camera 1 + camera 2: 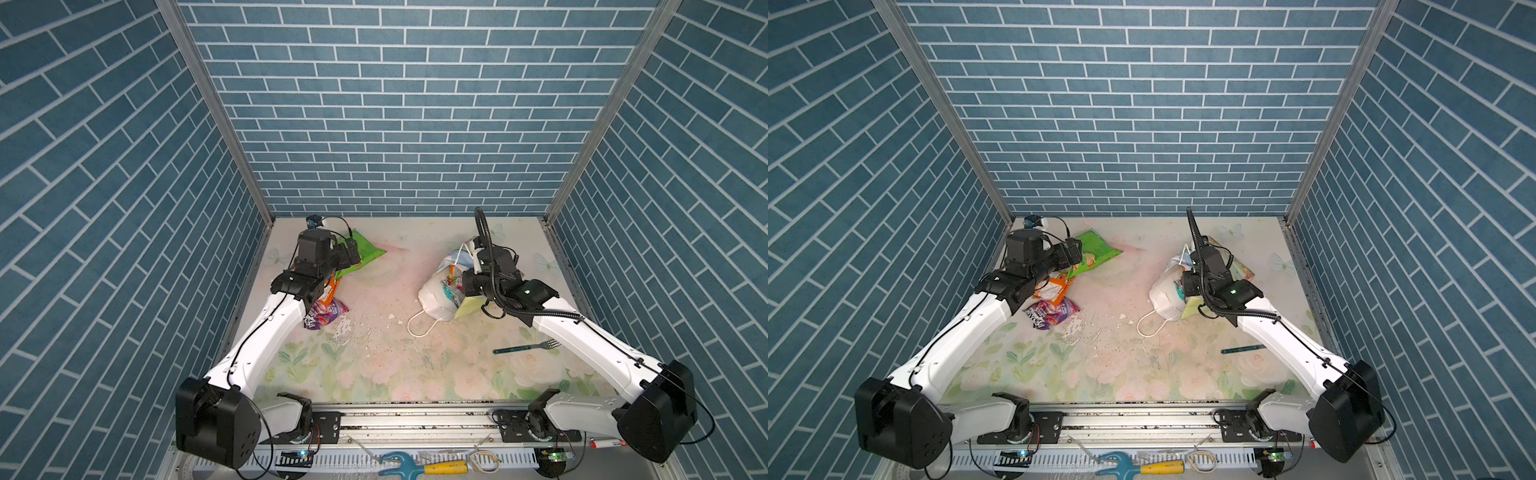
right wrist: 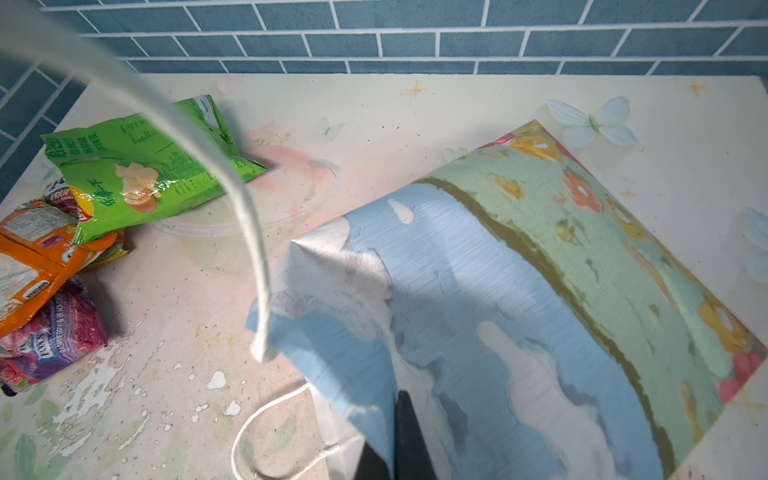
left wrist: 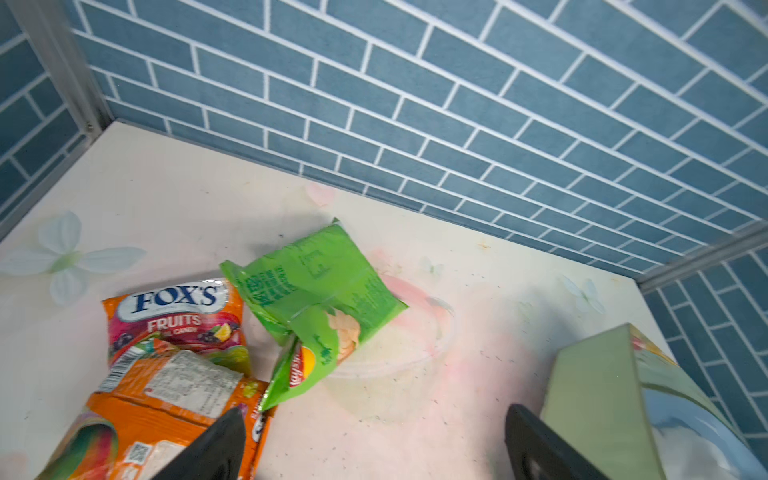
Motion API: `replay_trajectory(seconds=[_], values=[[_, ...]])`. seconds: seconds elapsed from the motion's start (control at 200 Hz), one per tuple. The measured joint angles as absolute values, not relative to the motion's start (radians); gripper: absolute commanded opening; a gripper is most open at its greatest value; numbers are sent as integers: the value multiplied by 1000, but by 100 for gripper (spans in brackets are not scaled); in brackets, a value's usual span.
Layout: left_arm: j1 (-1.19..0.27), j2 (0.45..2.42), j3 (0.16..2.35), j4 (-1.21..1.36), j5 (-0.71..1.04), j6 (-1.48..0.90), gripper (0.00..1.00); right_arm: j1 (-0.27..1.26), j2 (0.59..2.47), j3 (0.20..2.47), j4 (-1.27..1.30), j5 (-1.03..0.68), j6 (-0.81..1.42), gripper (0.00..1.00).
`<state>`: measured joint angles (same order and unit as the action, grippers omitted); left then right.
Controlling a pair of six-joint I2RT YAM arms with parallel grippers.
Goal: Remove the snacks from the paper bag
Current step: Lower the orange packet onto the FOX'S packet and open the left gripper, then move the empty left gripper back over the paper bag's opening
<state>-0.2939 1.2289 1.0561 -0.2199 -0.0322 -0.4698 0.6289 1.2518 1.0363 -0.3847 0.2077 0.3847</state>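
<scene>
Leftmost in both top views, the left gripper (image 3: pixel 374 411) hangs over a pile of snacks at the upper left of the table (image 1: pixel 395 365), and its arm covers much of the pile. The left wrist view shows its 2 fingers spread wide with nothing between them.

Under it lie the green chip bag (image 1: pixel 368 249), folded over on itself, an orange FOX'S packet (image 1: pixel 331 291) partly beneath it, and a purple packet (image 1: pixel 325 313) nearest the front. The left wrist view shows another FOX'S packet under the orange one, but I cannot tell how many are stacked.

Right of centre the paper bag (image 1: pixel 434 297) lies tipped, mouth turned left, with 1 cord handle (image 1: pixel 419 326) looped on the table. Colourful wrappers (image 1: pixel 453 289) show inside its mouth, too small to count.

The right gripper (image 2: pixel 404 415) is closed on the bag's blue wall near the rim. Its 2 dark fingers show; the rest is cut off by the frame.

At lower right a fork (image 1: pixel 525 348) lies apart.
</scene>
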Motion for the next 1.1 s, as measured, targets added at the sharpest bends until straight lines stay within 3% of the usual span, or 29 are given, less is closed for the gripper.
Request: replay_trajectory(seconds=[1.1], values=[[-376, 1068, 828, -47, 105, -510, 100, 627, 1253, 1169, -560, 300, 384, 0]])
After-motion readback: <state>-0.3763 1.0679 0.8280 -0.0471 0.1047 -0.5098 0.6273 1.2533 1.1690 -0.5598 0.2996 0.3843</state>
